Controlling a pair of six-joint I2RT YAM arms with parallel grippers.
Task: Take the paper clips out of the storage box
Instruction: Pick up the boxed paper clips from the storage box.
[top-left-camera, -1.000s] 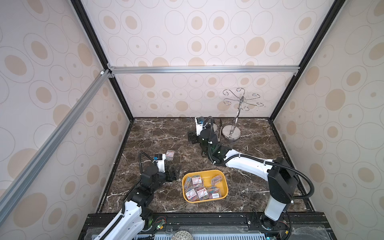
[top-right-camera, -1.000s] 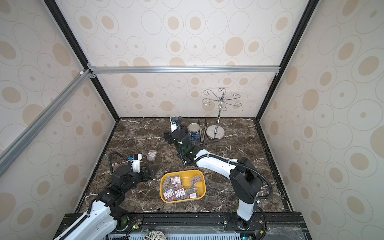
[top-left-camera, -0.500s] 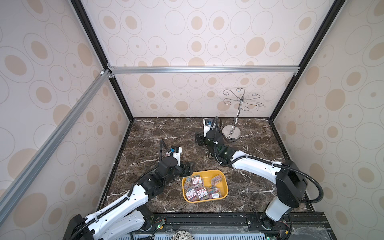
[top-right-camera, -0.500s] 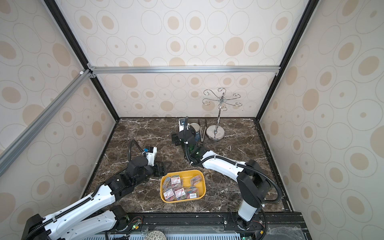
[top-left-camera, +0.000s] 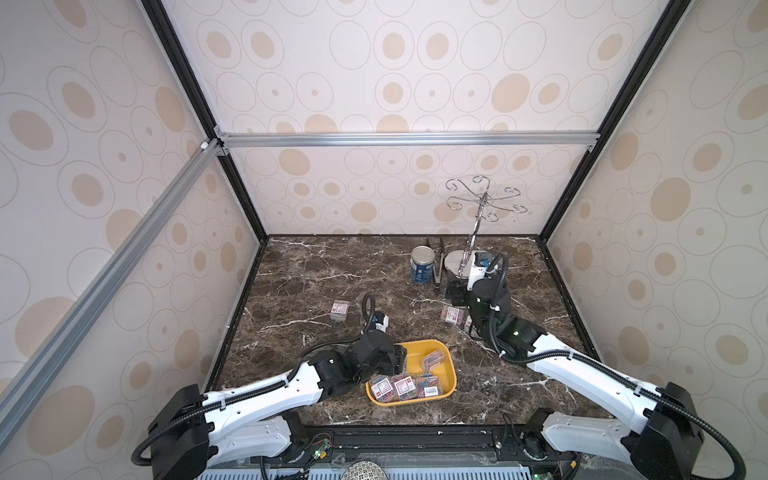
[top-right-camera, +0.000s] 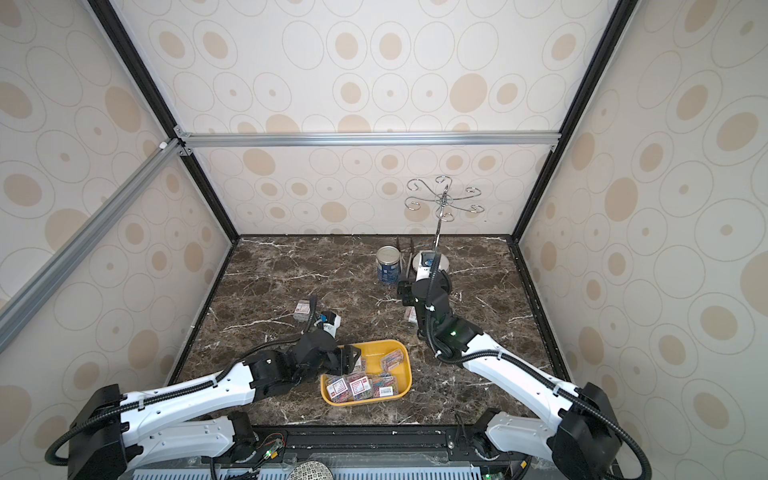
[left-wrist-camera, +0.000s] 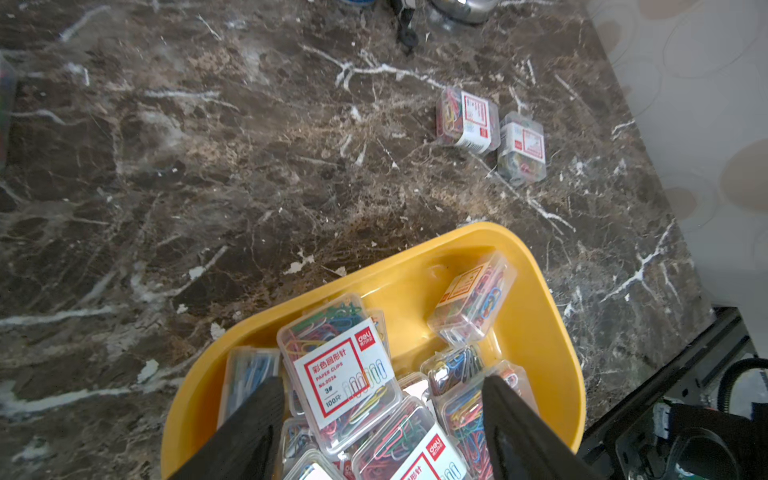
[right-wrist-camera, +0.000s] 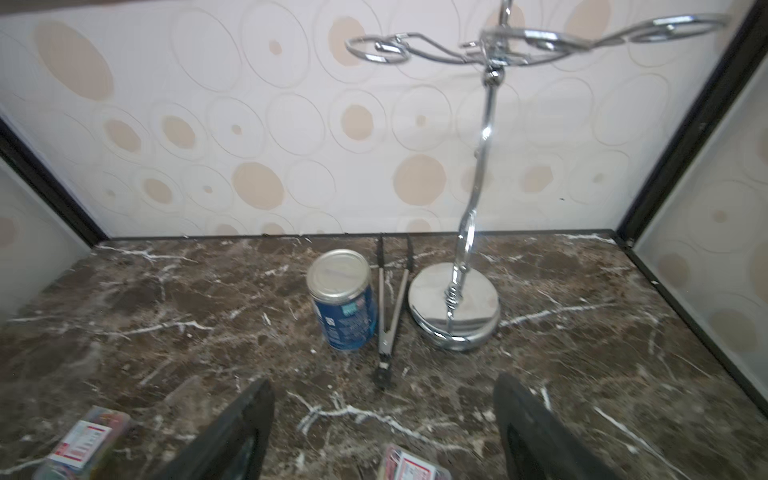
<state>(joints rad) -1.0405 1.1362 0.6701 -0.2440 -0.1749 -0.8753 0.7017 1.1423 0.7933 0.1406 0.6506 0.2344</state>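
The paper clips (left-wrist-camera: 345, 370) mostly lie heaped in the yellow storage box (left-wrist-camera: 540, 316) at the near edge of the desk (top-left-camera: 316, 266). I count at least six clear cases in there, jumbled and some tilted. The left claw (left-wrist-camera: 382, 390) hangs spread over the heap with a jaw either side of the top labelled case, probably lining up a pinch.

Three more sit out on the desk, well clear of the box. One is a lone case (top-left-camera: 339, 311). The other two are a pair (left-wrist-camera: 465, 118) side by side under the right claw (right-wrist-camera: 383, 384), which is spread and empty. Behind stand one tin can (top-left-camera: 421, 264), one tongs (right-wrist-camera: 388, 307) and one chrome stand (right-wrist-camera: 453, 303).
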